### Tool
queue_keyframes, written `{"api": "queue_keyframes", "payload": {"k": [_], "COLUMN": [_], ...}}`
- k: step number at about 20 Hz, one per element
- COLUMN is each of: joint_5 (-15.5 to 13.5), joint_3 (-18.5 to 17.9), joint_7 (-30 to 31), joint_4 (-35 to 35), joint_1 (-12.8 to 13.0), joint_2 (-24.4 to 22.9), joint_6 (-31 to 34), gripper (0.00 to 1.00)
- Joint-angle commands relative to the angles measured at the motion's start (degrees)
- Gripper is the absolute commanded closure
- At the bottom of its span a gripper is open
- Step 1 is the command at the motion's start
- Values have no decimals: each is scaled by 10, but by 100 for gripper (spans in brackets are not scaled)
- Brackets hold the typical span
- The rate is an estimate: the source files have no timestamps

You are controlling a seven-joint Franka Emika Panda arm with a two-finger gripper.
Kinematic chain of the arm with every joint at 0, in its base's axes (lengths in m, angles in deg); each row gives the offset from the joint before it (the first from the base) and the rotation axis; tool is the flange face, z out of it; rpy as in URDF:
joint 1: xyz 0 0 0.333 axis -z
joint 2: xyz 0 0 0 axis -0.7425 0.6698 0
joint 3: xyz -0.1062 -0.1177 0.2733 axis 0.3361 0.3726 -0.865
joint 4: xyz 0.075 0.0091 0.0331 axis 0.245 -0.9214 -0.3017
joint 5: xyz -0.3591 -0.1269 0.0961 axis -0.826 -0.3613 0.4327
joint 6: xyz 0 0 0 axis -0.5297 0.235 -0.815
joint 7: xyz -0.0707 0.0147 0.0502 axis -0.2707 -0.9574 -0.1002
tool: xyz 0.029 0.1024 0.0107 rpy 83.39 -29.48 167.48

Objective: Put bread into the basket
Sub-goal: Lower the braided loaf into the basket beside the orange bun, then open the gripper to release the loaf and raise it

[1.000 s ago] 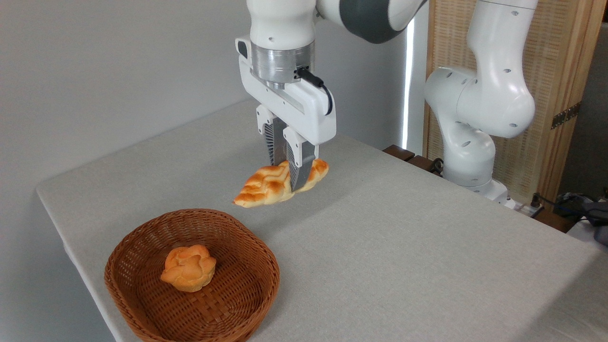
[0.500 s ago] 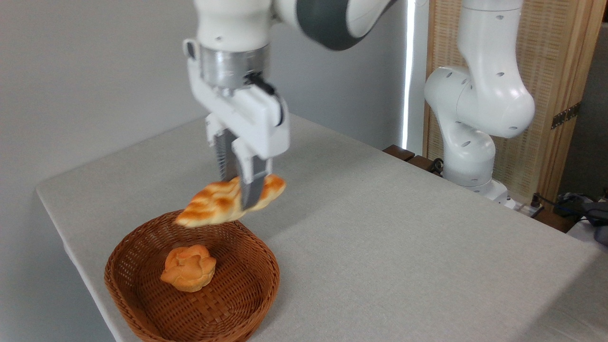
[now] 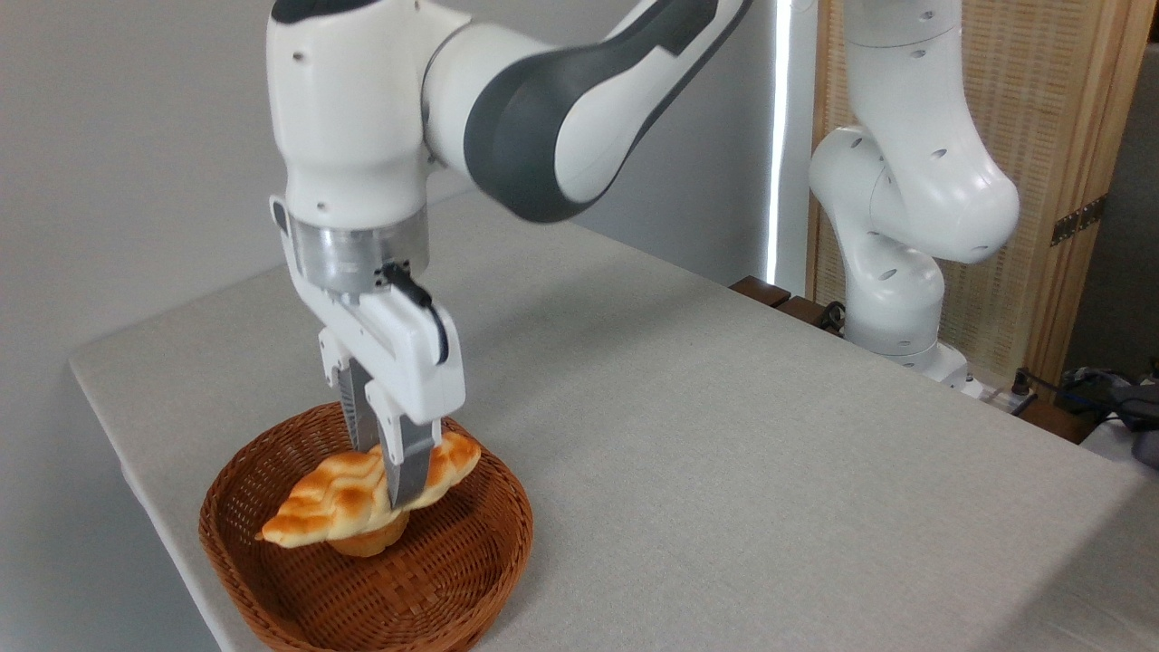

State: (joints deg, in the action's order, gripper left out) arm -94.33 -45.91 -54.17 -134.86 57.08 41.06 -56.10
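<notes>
The bread, a golden braided loaf with pale seams, hangs over the basket, a brown wicker one near the table's front left corner. My gripper is shut on the loaf's right half, fingers pointing down. The loaf tilts with its left tip lower, just above a small round bun that lies inside the basket and is mostly hidden under it. I cannot tell whether loaf and bun touch.
The grey table stretches to the right and back of the basket. Its left edge runs close beside the basket. The arm's white base stands at the far right, in front of a wooden screen.
My gripper has carried the bread left and toward the front, then lower, from above the table's middle to over the basket's inside, just above the bun.
</notes>
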Motion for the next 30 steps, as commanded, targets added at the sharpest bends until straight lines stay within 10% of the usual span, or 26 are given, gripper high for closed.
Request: {"api": "queue_keyframes", "payload": {"k": [1, 6, 30], "joint_5": [-14, -10, -41], "joint_3": [1, 12, 11], "joint_7": [-8, -9, -37], "joint_4": [11, 10, 10], "joint_1": [1, -3, -19], "joint_2": [28, 40, 30], "joint_6": [-10, -13, -4], "gripper": [44, 0, 0]}}
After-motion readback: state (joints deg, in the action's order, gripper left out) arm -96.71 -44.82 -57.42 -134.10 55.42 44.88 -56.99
